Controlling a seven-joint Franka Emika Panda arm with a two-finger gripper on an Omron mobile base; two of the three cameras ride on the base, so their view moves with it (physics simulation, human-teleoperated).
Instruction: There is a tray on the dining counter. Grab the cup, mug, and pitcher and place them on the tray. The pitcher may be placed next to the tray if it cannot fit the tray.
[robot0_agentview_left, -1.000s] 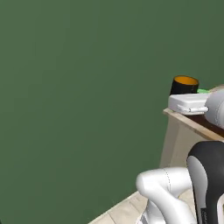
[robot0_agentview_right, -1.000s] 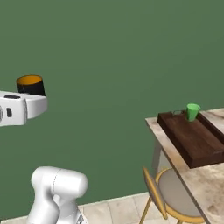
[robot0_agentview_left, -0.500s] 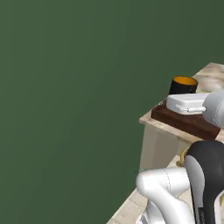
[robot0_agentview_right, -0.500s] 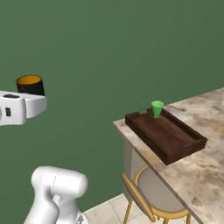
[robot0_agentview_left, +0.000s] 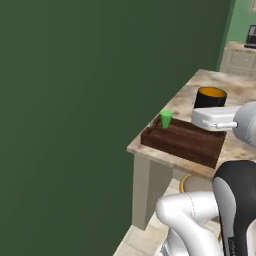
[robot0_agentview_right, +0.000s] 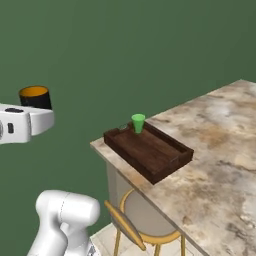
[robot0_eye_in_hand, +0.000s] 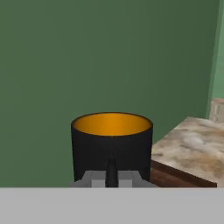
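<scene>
The mug (robot0_eye_in_hand: 112, 146), black outside and orange-yellow inside, stands upright right in front of the hand (robot0_eye_in_hand: 112, 175), its open mouth up. In the hand view it rises directly above the grey fingertips, which pinch the mug's narrow dark handle between them. The hand is pinched tight on the mug and carries it in the air, clear of any surface.

Taking the tray (robot0_agentview_right: 150, 152) as the landmark: in the left base view the mug (robot0_agentview_left: 210, 97) hangs above and past the tray's (robot0_agentview_left: 182, 142) far right end, perched on the end of the white hand body. In the right base view the mug (robot0_agentview_right: 35, 96) floats well apart from the tray, off to its left, in front of the dark green wall (robot0_agentview_right: 125, 50).

The tray lies on the corner of the bench (robot0_agentview_right: 220, 150), near the bench's edge. The cup (robot0_agentview_right: 138, 123) stands upright inside the tray at its far corner, close to the rim. A yellow chair (robot0_agentview_right: 135, 227) sits tucked below the bench edge under the tray.
</scene>
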